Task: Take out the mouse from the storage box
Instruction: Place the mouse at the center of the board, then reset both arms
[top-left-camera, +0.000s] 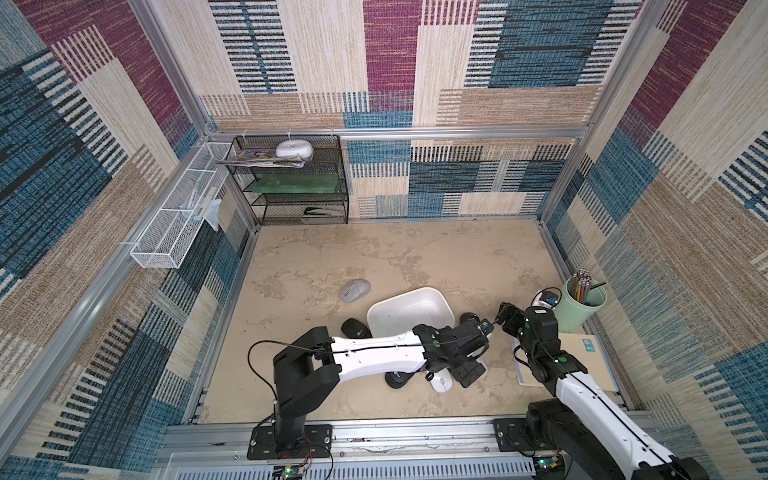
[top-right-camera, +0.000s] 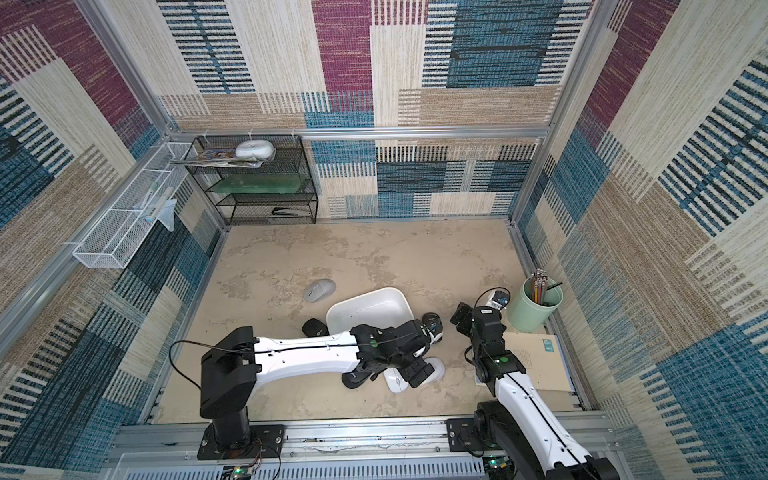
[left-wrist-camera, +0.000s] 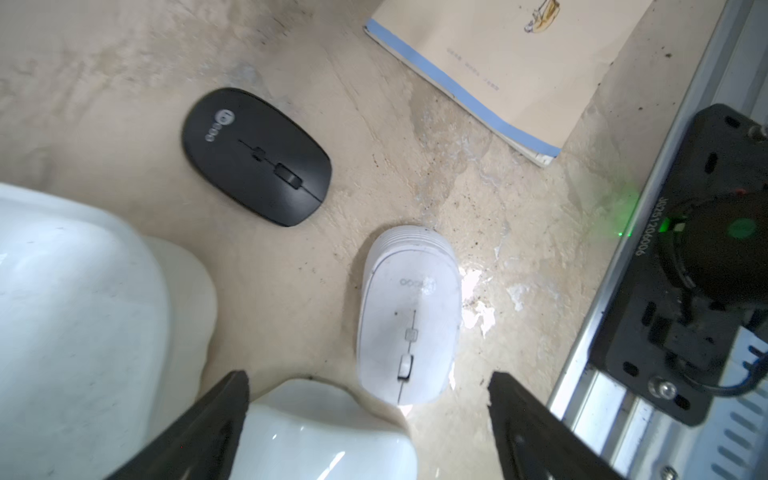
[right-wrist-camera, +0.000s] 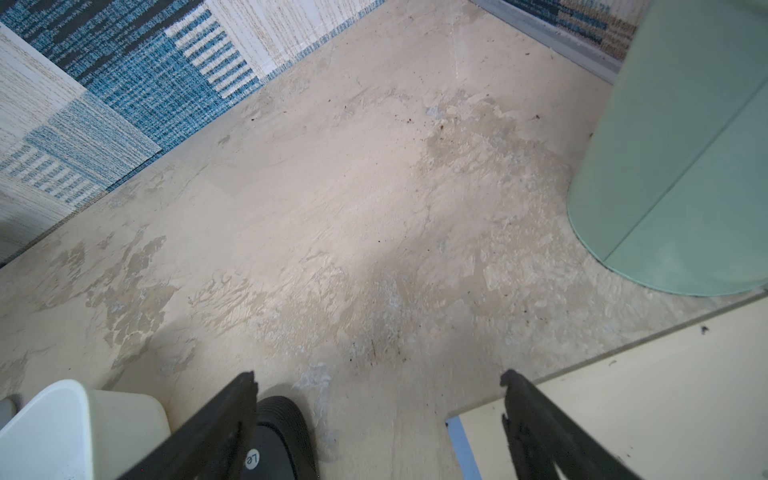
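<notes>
Left gripper (left-wrist-camera: 368, 376) stands spread wide over a glossy white mouse (left-wrist-camera: 328, 428); right gripper (right-wrist-camera: 378, 376) spread too.

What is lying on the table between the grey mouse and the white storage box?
Nothing. Between the grey mouse and the storage box there is only a narrow strip of bare table. This shows in both top views.
</notes>
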